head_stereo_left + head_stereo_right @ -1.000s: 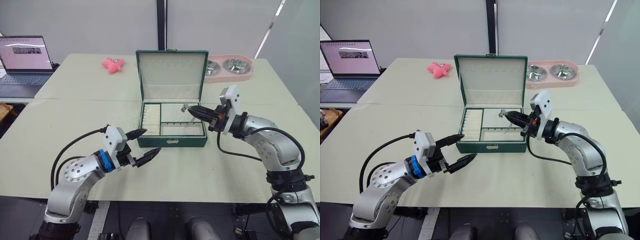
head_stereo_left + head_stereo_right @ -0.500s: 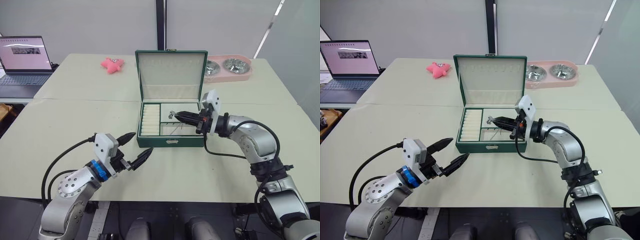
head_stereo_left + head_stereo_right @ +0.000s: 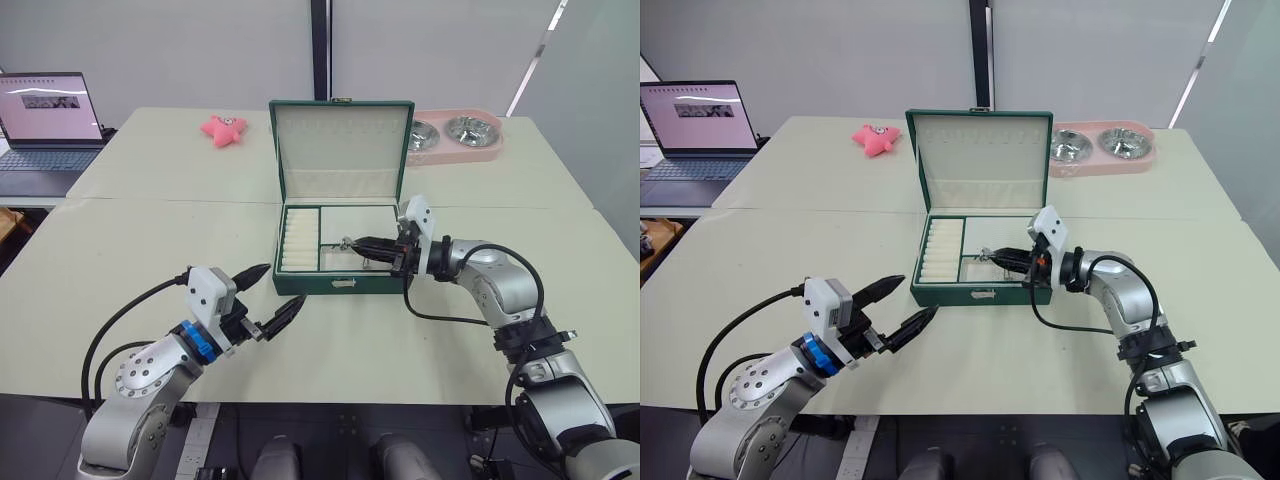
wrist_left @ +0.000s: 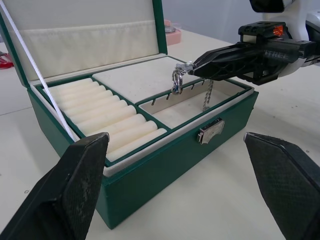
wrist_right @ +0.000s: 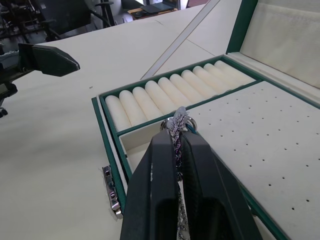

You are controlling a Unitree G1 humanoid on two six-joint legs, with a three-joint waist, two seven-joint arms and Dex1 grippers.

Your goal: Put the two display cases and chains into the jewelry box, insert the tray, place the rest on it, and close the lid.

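Right gripper (image 4: 189, 67) pinches a chain (image 4: 207, 96) over the tray's (image 4: 131, 131) front slot at frame centre for release; left gripper (image 3: 272, 293) waits wide open, empty.

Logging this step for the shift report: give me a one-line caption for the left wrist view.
Right tool shut on a silver chain, dangling it over the front compartment of the open green jewelry box.

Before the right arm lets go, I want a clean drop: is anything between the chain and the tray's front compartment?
Nothing visible is in the way. The right gripper holds the chain above the front compartment of the tray; the chain hangs freely towards its cream floor, and the lid stands open behind.
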